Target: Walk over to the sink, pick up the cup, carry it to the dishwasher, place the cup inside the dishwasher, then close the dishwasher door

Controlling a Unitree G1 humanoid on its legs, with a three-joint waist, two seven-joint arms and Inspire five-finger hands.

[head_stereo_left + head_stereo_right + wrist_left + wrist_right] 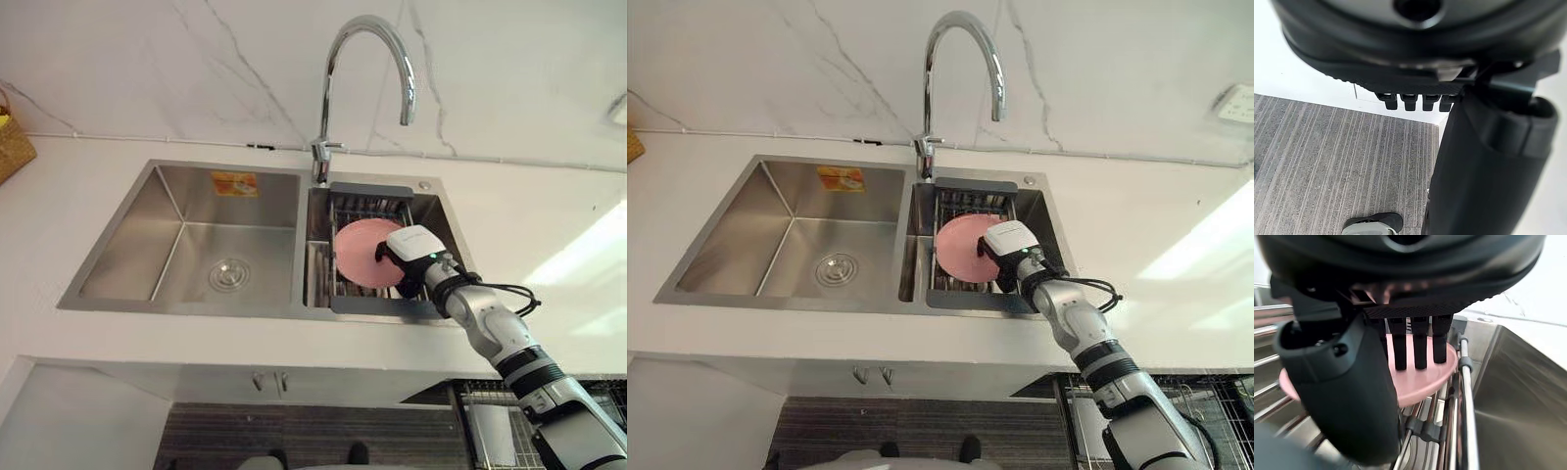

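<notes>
A pink round dish (359, 257) lies in the wire drain rack (345, 211) set in the sink's right basin. It looks flat with a low rim (1426, 382). My right hand (415, 252) reaches in from the lower right and hovers over the dish's right edge. Its straight fingers (1420, 348) lie on the pink surface and the thumb (1347, 396) stands at the dish's near edge. My left hand (1488, 161) hangs over a grey striped floor, fingers relaxed and holding nothing.
The steel double sink (196, 311) is set in a white counter, and its left basin (228, 273) holds only the drain. A tall curved faucet (328, 98) rises behind the divider. A dishwasher's wire rack (490, 421) shows below the counter's right end. A woven basket (12, 147) sits far left.
</notes>
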